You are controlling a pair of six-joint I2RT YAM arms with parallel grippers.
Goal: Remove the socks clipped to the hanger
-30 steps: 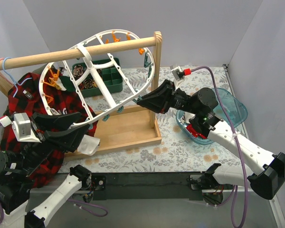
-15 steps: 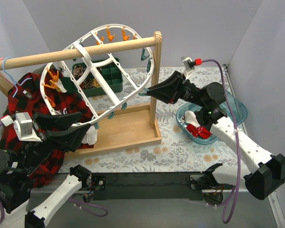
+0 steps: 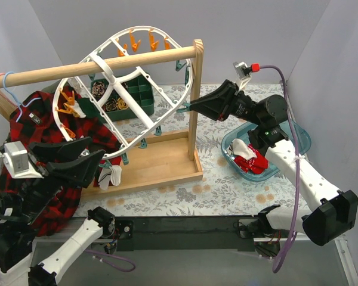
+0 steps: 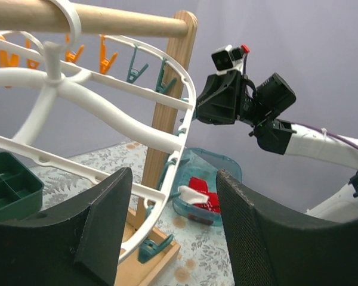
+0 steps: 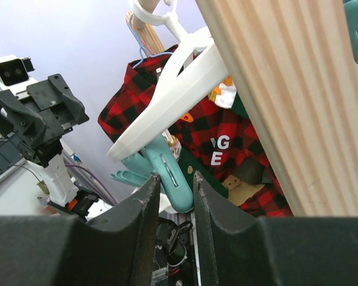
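— What is the largest thing there?
— The flowered tabletop [image 3: 227, 190]; the arm bases cut off its near edge. A wooden rail stand [image 3: 107, 64] stands on it. The white hanger [image 4: 107, 113] hooks over the rail, tilted, with its far rim high and its near rim low.
— And the plaid shirt [image 3: 42, 119]?
— It hangs at the rail's left end, partly hidden behind the left arm.
— The hands?
— The left hand [image 3: 100, 149] sits at the hanger's low rim, fingers well apart, gripping nothing. The right hand [image 5: 176, 179] reaches past the stand's post to the right rim. A teal clip [image 5: 167, 170] sits in the narrow gap between its fingers, but I cannot tell whether they press it.
— Where are the socks?
— Red socks [image 3: 252, 161] lie in the blue bin [image 3: 298, 138] on the right. A pale-toed sock [image 3: 110, 176] dangles under the low rim beside the left hand, with its top hidden. A green-and-white sock [image 3: 77, 106] shows at the left rim by orange clips [image 3: 68, 110]. Too much of it is covered to see how it is held.
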